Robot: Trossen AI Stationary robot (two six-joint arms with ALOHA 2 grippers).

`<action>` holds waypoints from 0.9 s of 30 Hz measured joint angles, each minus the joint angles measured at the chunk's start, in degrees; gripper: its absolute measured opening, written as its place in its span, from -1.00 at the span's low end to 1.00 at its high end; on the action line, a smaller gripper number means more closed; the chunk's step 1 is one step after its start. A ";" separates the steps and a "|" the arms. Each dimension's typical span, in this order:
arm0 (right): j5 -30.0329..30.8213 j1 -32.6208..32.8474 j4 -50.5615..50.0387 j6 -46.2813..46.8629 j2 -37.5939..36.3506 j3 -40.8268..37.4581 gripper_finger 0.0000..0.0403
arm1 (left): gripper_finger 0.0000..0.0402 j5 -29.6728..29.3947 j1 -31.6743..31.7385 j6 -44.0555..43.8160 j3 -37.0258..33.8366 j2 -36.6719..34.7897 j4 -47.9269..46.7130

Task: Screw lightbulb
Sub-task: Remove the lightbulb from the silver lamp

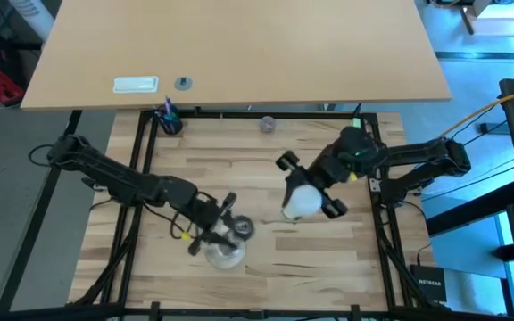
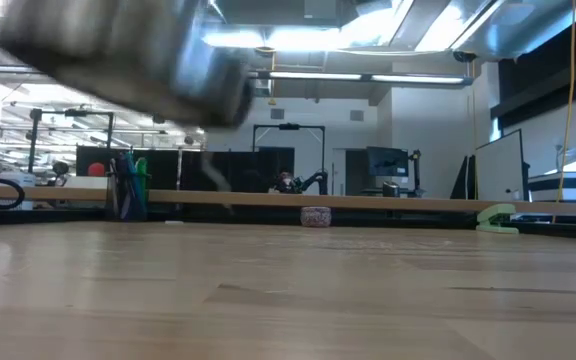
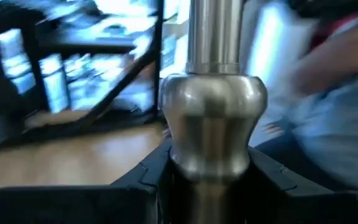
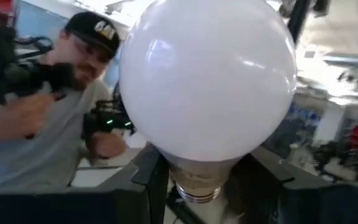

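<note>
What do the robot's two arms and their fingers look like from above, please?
Both the left arm and the right arm are dark, jointed and slim, with black cables running along them. The left gripper shows a small yellow mark. The right gripper has a green light at its wrist and broad black fingers.

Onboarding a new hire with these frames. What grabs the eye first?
The white lightbulb fills the right wrist view, clamped in the right gripper over the table's middle right. Next is the silvery stand, gripped by the left gripper near the front edge, left of centre. Behind the bulb, the right wrist view also shows a person in a dark cap beyond the table.
</note>
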 joint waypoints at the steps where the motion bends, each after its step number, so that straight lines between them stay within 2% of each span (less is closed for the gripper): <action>1: -0.14 0.06 -0.19 -0.08 0.10 0.42 -0.28 | -0.40 2.04 -0.02 -0.33 0.14 0.02 1.40; 4: 1.05 0.23 -1.81 0.38 1.30 0.64 -0.28 | -0.40 2.43 -0.04 -1.49 0.37 -0.36 2.66; 7: 4.18 -0.23 -2.70 2.54 1.09 0.60 -0.28 | -0.40 -1.89 0.14 -1.19 0.24 -0.13 -0.03; 10: 9.96 -0.79 -7.76 2.85 -1.54 0.87 -0.28 | -0.40 -11.32 0.14 0.13 0.22 -0.16 -3.17; 13: 18.80 -0.72 -19.20 2.78 -3.88 0.68 -0.28 | -0.40 -22.42 0.12 1.72 -0.23 -0.18 -4.85; 16: 29.54 -0.76 -29.27 1.54 -6.43 0.70 -0.28 | -0.40 -30.69 0.16 2.44 -3.05 -0.16 -1.01; 18: 33.37 -0.76 -34.84 1.30 -7.30 0.72 -0.28 | -0.40 -35.08 0.25 3.23 -6.03 -0.23 3.74; 21: 37.61 -0.72 -40.17 1.37 -7.66 -0.30 -0.28 | -0.40 -36.83 1.28 3.52 -10.63 -0.23 9.48; 27: 44.53 -0.72 -43.64 1.49 -9.11 -4.74 -0.28 | -0.40 -36.83 3.20 2.44 -17.27 -0.35 13.67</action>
